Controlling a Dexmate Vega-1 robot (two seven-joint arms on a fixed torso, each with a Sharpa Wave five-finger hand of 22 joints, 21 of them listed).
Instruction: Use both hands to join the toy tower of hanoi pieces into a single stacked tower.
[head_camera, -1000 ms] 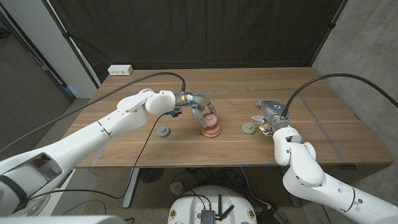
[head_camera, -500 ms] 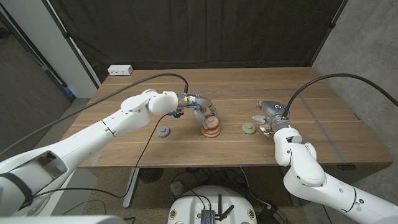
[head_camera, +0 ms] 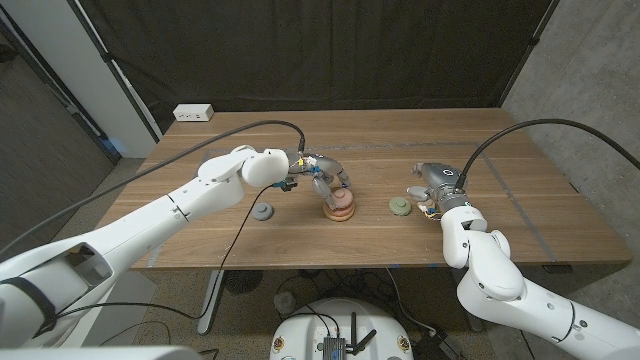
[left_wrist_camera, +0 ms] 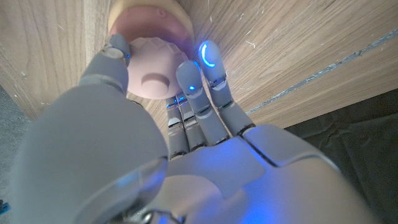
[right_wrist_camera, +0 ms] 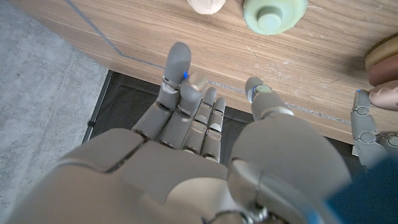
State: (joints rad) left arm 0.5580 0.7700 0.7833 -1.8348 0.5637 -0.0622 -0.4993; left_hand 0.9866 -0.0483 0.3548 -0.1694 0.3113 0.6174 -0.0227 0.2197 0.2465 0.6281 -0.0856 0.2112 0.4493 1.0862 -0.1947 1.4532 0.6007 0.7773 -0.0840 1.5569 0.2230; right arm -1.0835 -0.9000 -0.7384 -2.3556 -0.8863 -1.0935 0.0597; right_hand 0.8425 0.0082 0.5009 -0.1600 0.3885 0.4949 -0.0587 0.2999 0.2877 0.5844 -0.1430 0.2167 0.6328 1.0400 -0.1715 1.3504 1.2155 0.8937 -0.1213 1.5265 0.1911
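A short stack (head_camera: 338,207) stands mid-table, a pink piece on a wider tan base (left_wrist_camera: 149,17). My left hand (head_camera: 320,181) reaches over it from the left. Thumb and fingers (left_wrist_camera: 189,81) pinch the rim of the pink top piece (left_wrist_camera: 152,78), which sits on the stack. A grey-green piece (head_camera: 264,211) lies to the left of the stack, and a light green piece (head_camera: 400,207) (right_wrist_camera: 275,12) to its right. My right hand (head_camera: 432,187) (right_wrist_camera: 205,118) waits just right of the light green piece, fingers apart and holding nothing.
A pale small piece (right_wrist_camera: 206,5) lies beside the light green one. A white power strip (head_camera: 193,113) sits at the table's far left corner. A dark curtain hangs behind the table. Cables run over the table to both hands.
My left arm has edged a little to the right, the hand staying at the pink top piece. The right hand and the loose pieces have not moved.
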